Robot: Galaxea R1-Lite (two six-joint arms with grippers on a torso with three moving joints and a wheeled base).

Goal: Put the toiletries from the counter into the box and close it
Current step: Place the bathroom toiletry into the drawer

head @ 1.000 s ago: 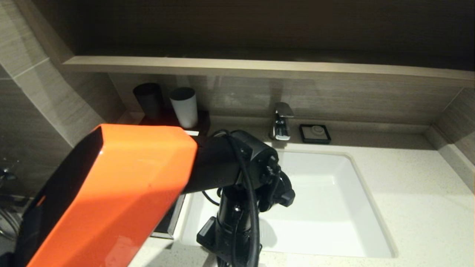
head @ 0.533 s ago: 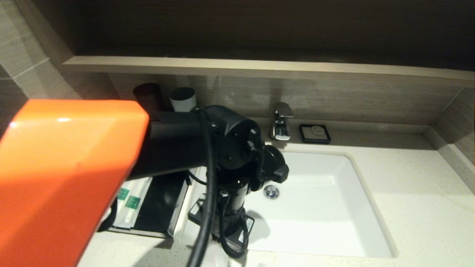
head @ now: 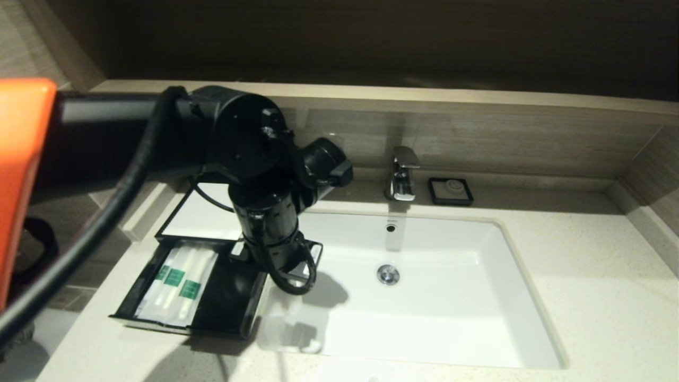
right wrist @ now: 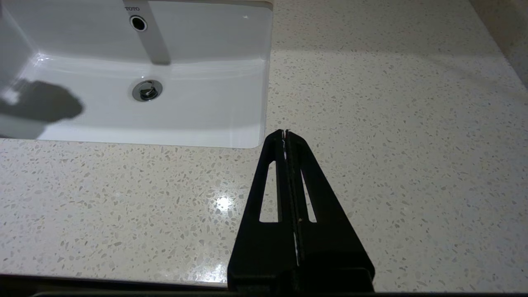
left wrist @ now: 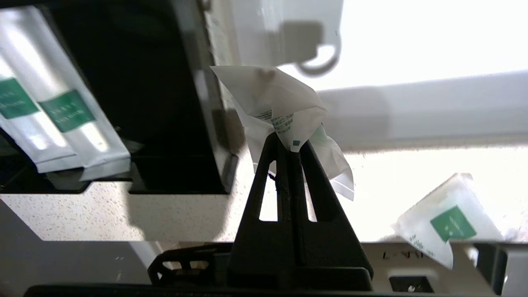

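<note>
My left gripper [left wrist: 288, 142] is shut on a crumpled white packet [left wrist: 276, 103] with green print, held just right of the box's open drawer [left wrist: 144, 103]. In the head view my left wrist [head: 270, 223] hangs over the sink's left rim and hides the fingers. The black box [head: 196, 217] has a white top, and its drawer [head: 228, 297] holds three long white packets with green labels [head: 180, 281]; they also show in the left wrist view [left wrist: 62, 119]. Another packet [left wrist: 449, 218] lies on the counter [head: 610, 276]. My right gripper [right wrist: 284, 134] is shut and empty above the counter [right wrist: 392, 103].
The white sink basin [head: 451, 297] is set in the counter, and its front right corner [right wrist: 165, 103] shows near my right gripper. A chrome faucet [head: 403, 172] and a small black soap dish [head: 450, 191] stand behind it. A wooden ledge [head: 424, 98] runs above.
My left arm has swung back and to the left, from the counter's front edge to the box. The open drawer and its packets have come into view.
</note>
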